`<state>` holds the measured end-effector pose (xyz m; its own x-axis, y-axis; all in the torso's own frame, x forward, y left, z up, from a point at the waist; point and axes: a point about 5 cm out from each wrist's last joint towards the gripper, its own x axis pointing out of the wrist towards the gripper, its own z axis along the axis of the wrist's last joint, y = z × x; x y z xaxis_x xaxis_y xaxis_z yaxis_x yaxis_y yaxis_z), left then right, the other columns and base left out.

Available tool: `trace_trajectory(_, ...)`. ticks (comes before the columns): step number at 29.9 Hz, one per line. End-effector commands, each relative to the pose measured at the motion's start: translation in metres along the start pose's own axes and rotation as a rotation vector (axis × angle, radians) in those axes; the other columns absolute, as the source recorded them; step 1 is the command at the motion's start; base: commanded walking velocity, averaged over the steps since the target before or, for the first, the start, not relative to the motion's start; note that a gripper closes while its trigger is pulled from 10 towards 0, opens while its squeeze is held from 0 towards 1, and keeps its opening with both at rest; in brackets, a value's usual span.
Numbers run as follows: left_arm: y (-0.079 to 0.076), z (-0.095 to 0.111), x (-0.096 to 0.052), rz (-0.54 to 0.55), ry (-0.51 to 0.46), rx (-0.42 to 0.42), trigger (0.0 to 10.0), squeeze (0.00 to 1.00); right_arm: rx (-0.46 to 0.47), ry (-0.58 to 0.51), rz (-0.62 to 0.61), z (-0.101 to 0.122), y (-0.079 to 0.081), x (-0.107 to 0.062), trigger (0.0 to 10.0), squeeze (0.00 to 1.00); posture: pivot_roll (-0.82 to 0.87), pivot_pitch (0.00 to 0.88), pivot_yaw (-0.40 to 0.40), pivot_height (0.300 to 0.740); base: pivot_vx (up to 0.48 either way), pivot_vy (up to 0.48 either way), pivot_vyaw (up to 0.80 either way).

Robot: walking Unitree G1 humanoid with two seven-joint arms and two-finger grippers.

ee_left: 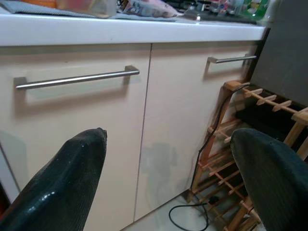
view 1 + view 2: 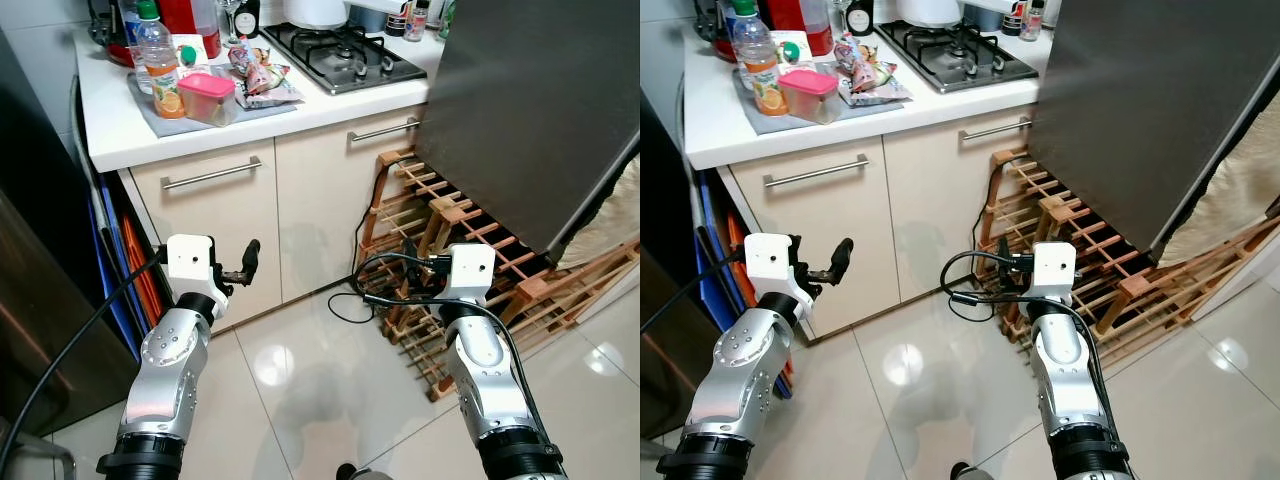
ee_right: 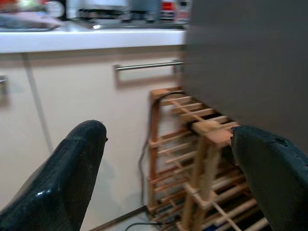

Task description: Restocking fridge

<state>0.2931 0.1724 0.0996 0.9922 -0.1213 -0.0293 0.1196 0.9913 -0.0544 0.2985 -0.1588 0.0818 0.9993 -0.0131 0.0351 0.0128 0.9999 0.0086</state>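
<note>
The robot stands on a glossy tiled floor [image 2: 300,370] facing cream cabinets [image 2: 225,215] under a white tabletop [image 2: 120,135]. Both arms are raised in front of it at cabinet height. The left gripper [image 2: 243,266] hangs near the left cabinet door, its fingers [image 1: 62,183] spread wide apart and holding nothing. The right gripper [image 3: 168,159] points toward a wooden rack [image 2: 440,230] on the floor at the right; its fingers [image 3: 67,178] are also spread apart and empty. On the far left of the tabletop, on a grey mat [image 2: 262,108], stand an orange juice bottle [image 2: 160,65], a pink-lidded container [image 2: 208,97] just beside it, and snack packets [image 2: 262,75] to their right. A gas hob [image 2: 345,55] lies farther right. The dark grey fridge door [image 2: 540,110] fills the right side, above the rack.
</note>
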Motion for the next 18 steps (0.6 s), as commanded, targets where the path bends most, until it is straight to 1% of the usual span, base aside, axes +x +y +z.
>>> trace_trajectory(1, 0.0005, 0.0006, 0.0018, 0.006, -0.003, 0.008, 10.0, 1.00, 0.023, -0.015, -0.037, 0.0037, -0.0044, 0.0018, 10.0, 0.00, -0.01, 0.000, 0.007, 0.740, 0.000, 0.000, -0.76)
trace_trajectory(2, 0.0007, 0.0005, 0.0025, 0.009, -0.003, 0.016, 10.0, 0.00, 0.027, -0.011, -0.048, 0.0035, -0.0060, 0.0020, 10.0, 0.00, -0.01, 0.000, 0.007, 0.740, 0.000, 0.000, -0.75)
trace_trajectory(12, 0.0029, 0.0022, 0.0055, -0.003, -0.016, 0.043, 10.0, 0.00, 0.001, -0.001, -0.017, 0.0005, -0.0030, 0.0023, 10.0, 0.00, -0.01, 0.000, 0.006, 0.740, 0.000, 0.000, -0.74)
trace_trajectory(16, 0.0009, 0.0037, 0.0058, -0.023, -0.032, 0.058, 10.0, 0.00, -0.014, 0.002, 0.004, -0.0006, 0.0012, 0.0028, 10.0, 0.00, 0.00, 0.000, 0.005, 0.740, 0.000, -0.453, -0.73)
trace_trajectory(18, 0.0011, 0.0033, 0.0062, -0.019, -0.033, 0.046, 10.0, 0.00, -0.017, 0.007, 0.008, -0.0016, 0.0015, 0.0028, 10.0, 0.00, 0.00, 0.000, 0.003, 0.740, 0.000, 0.000, -0.73)
